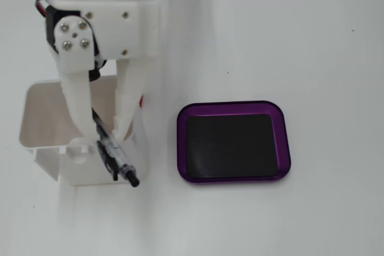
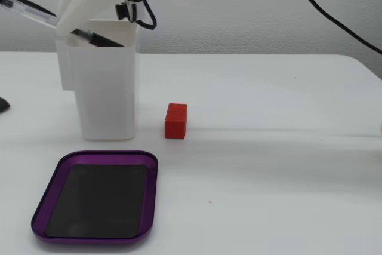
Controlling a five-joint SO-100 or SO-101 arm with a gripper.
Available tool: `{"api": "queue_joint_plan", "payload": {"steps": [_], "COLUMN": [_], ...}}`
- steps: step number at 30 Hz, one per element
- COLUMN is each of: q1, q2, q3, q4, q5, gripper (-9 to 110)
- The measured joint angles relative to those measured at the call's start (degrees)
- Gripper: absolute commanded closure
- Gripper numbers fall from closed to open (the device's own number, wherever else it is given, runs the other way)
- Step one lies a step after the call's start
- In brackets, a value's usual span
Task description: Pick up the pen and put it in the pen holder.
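The pen (image 1: 114, 157) has a clear barrel and a black tip. It lies tilted across the white pen holder (image 1: 42, 112), with one end down inside and the other sticking out over the rim. In the other fixed view the pen (image 2: 27, 9) pokes out to the left of the holder (image 2: 104, 94). My white gripper (image 1: 101, 141) hangs over the holder's mouth. Its jaws are closed on the pen, one on each side of it. The gripper (image 2: 68, 25) reaches the holder's top edge there.
A purple tray (image 1: 234, 107) with a black inside lies beside the holder; it is in front of the holder in the other fixed view (image 2: 48, 207). A small red block (image 2: 176, 120) stands next to the holder. A black cable (image 2: 334, 19) hangs at the top right.
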Motion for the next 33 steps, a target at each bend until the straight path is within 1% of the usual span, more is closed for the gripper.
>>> {"api": "queue_joint_plan", "payload": {"steps": [6,8,12,14,19,24,29,33], "q1": [1.9,3.0,3.0,2.6,3.5,3.3,3.3,3.1], "q2": [-0.4,-0.4,-0.4,-0.4,-0.4,0.4,7.2,14.4], "q3": [0.0,0.0,-0.1,-0.1,-0.4,-4.4,-12.2,-17.4], "q4": [0.0,0.0,0.0,0.8,5.4,9.8,16.8,24.7], "q5": [0.0,0.0,0.0,0.0,0.0,-0.4,-7.6,-17.5], "gripper": [100,96,84,80,79,79,79,79]}}
